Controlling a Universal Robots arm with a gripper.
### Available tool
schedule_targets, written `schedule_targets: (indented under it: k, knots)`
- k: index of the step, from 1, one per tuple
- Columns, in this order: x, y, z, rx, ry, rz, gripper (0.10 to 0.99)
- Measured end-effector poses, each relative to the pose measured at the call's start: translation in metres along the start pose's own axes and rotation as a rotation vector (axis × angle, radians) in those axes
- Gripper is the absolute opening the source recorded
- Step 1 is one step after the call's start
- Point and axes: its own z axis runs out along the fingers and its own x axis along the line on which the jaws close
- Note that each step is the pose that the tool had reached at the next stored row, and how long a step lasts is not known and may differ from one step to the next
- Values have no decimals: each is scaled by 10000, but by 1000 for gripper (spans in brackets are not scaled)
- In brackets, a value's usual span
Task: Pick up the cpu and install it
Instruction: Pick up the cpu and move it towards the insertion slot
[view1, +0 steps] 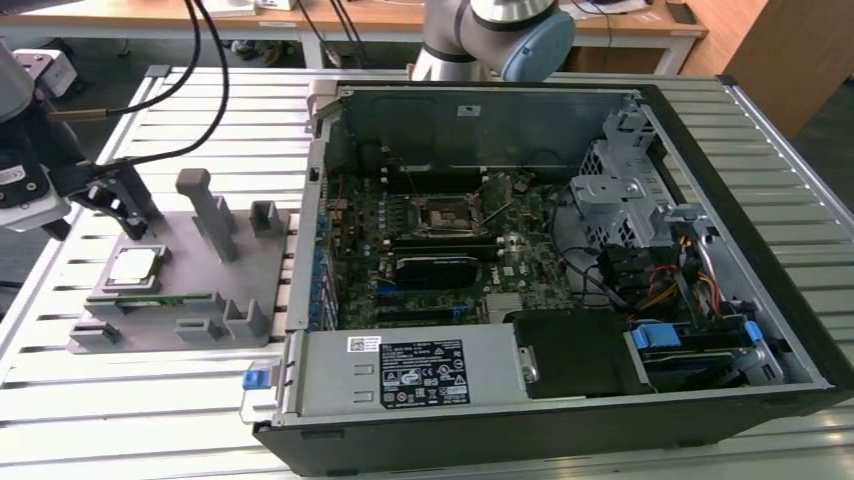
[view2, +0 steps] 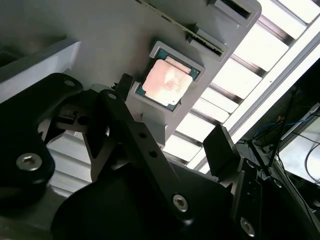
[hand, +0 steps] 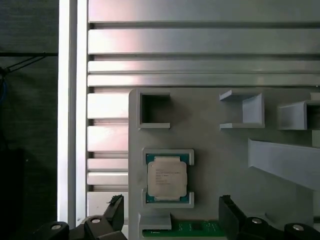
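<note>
The gripper (view1: 100, 215) hangs over the gray holder plate (view1: 187, 272) with its two fingers spread apart and nothing between them. The cpu (view1: 134, 265) lies flat in a square pocket of that plate, silver top up. It sits just beside the plate's edge slot, where the green memory stick (view1: 150, 300) rests.

In the first wrist view the cpu (hand: 167, 177) sits between the lines of the two black fingers (hand: 116, 210), a little beyond their tips. It looks apart from both. The chip is close to square, and its sides run parallel to the fingers' inner faces, so the open gap looks lined up to straddle it. The descent looks to be straight down toward the plate's pocket.

The black motherboard socket (view1: 445, 213) lies well away from the plate, toward the exterior view's right, with no chip visible in it.
</note>
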Motion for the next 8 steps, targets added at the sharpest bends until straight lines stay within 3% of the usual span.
schedule_targets:
  k: [8]
  knots:
    - [-3, -3, 145, 0, -1, 15, 835]
